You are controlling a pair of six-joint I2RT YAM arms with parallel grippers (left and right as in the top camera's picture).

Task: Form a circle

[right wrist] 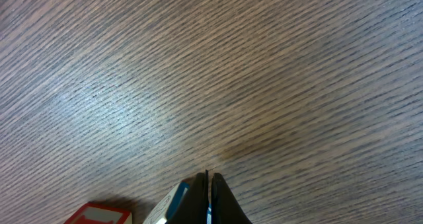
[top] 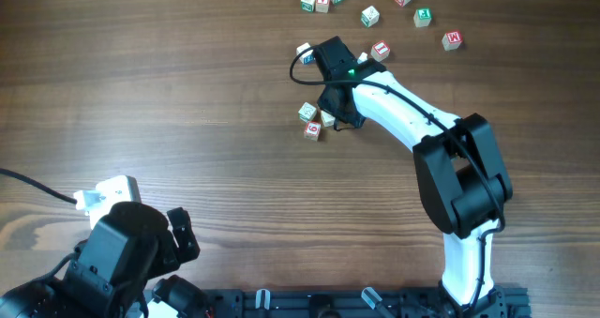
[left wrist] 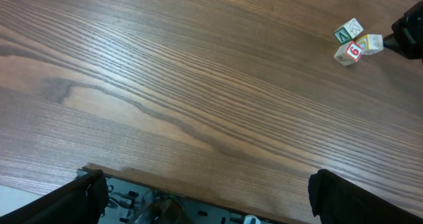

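Table (top: 187,93): wood-grain, bore all items.
Right arm (top: 412,121): white, stretched over mid-table.
Left gripper (left wrist: 208,179): jaws spread fully, nothing between them, above bare wood by the near edge.
Right gripper (right wrist: 207,184): fingers pressed together, nothing held; a blue-edged cube (right wrist: 170,205) lay just beside them.
Clump (top: 314,121): three whitish cubes, touching, mid-table beside the right arm's black wrist; not a ring.
Loose cubes (top: 370,16): scattered toward the far edge.

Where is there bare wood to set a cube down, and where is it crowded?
Bare: the whole left half, between the three-cube clump and the left arm. Crowded: the scattered cubes top right, and around the right gripper.
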